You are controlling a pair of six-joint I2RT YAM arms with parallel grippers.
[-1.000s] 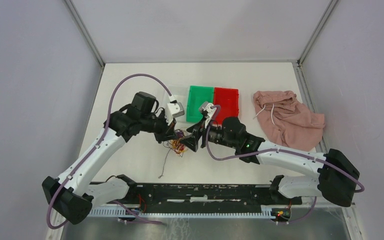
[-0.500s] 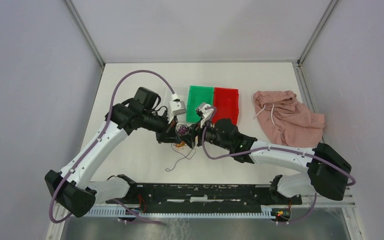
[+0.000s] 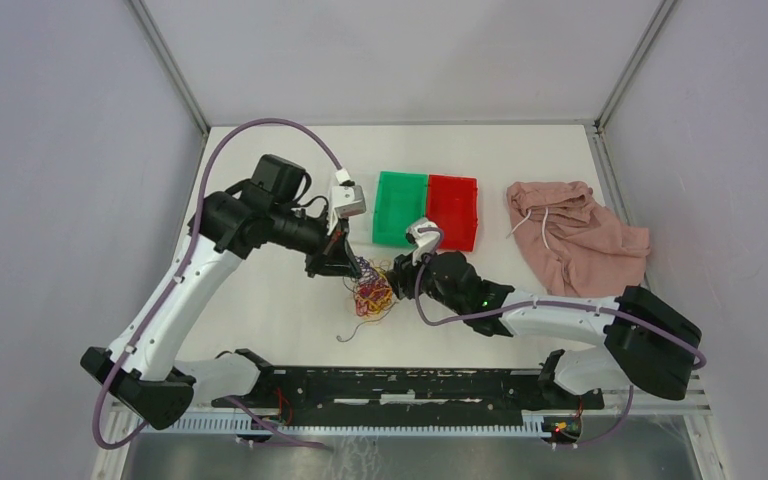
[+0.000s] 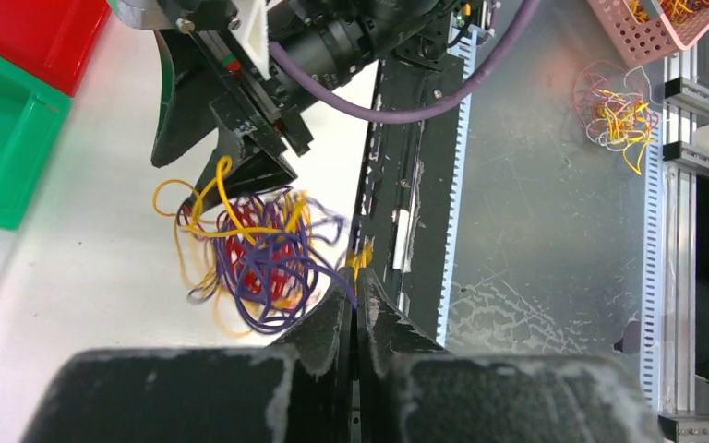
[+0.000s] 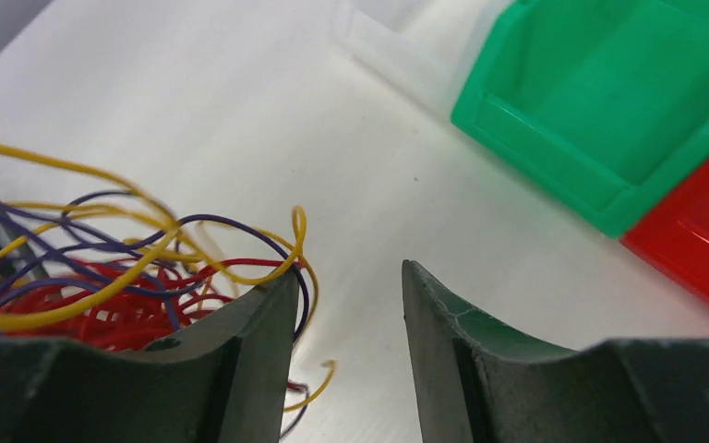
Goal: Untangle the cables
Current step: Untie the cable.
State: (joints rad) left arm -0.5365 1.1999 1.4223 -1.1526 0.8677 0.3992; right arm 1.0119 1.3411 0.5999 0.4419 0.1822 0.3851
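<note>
left gripper (image 4: 355, 297), clamped on a strand, holds the tangle of cables (image 4: 258, 258) over the middle of the table (image 3: 280, 330), apparently so loops hang loose; right gripper (image 5: 349, 305), jaws apart and empty, sits beside the tangle.

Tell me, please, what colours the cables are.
Yellow, red and purple; the cables show best in the left wrist view.

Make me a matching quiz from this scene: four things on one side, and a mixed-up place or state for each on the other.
Things:
1. green bin
2. pink cloth
3. left pincer
4. right pincer

Places or states:
A. open
B. crumpled at the far right
C. shut on the cables
D. next to the red bin

Pairs: 1-D, 2-B, 3-C, 4-A
</note>
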